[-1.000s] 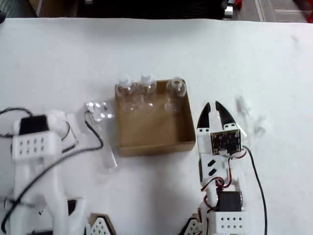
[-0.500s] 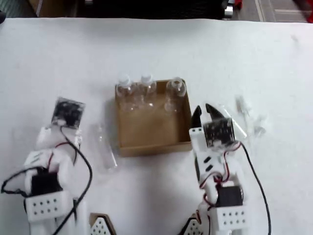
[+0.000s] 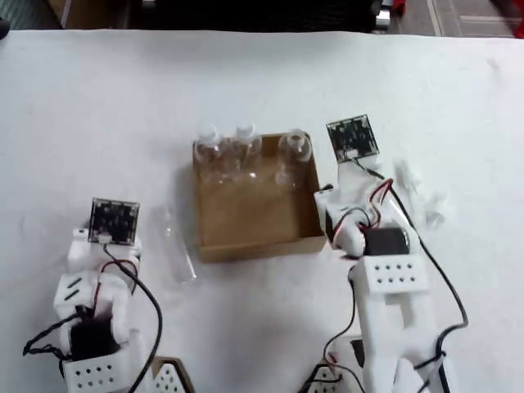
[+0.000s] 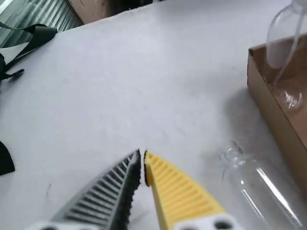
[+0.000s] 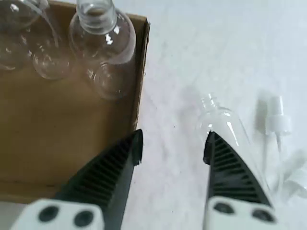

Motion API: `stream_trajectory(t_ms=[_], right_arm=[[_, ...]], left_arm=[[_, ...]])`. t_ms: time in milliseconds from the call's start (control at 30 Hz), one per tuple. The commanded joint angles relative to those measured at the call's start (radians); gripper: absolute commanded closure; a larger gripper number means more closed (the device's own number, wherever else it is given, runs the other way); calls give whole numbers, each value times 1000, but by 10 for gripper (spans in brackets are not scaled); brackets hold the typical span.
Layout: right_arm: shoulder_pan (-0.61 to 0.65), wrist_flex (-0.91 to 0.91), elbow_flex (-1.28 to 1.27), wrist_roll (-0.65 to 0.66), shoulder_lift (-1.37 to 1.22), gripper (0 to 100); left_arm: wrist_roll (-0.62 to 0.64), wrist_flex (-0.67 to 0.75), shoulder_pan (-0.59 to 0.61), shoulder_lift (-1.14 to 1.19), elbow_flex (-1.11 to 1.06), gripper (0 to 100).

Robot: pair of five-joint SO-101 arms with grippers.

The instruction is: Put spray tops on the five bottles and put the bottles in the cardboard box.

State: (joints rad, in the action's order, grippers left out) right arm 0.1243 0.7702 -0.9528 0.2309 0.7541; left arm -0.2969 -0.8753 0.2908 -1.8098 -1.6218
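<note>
Five clear bottles [image 3: 244, 150], cardboard box [image 3: 262, 245]

Your right gripper [image 5: 171, 139] has pushed out from the near right corner of the cardboard box [image 3: 254, 246]. It's now farther along the right wall, one finger over that wall and the other over a bottle [image 5: 225, 127] lying just right of it. Your left gripper [image 4: 142, 154] has swung left, away from the box, then drawn back nearer.

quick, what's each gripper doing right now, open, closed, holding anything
left gripper: closed, holding nothing.
right gripper: open, holding nothing; a bottle lies beside one finger.
</note>
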Motion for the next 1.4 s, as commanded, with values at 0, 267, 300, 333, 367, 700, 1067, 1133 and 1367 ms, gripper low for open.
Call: stream_trajectory(t_ms=[0, 267, 300, 333, 367, 700, 1067, 1133, 1367], right_arm=[[27, -12, 61, -5, -51, 813], [31, -18, 127, -6, -243, 817], [33, -19, 129, -9, -255, 817], [39, -19, 135, -12, -268, 818], [45, -19, 140, -12, -275, 818], [99, -54, 115, -6, -300, 819], [56, -147, 115, -11, -415, 970], [59, -145, 115, -11, -414, 985], [91, -139, 115, -12, -417, 981]], left_arm=[[9, -9, -15, -10, 11, 977], [8, -11, -15, -10, 6, 977], [8, -11, -15, -10, 6, 977], [8, -11, -15, -10, 6, 977], [8, -11, -15, -10, 6, 977], [8, -11, -15, -10, 5, 977], [6, -3, -15, -10, -5, 977], [6, -2, -15, -10, -5, 977], [6, 61, -15, -10, -40, 977]])
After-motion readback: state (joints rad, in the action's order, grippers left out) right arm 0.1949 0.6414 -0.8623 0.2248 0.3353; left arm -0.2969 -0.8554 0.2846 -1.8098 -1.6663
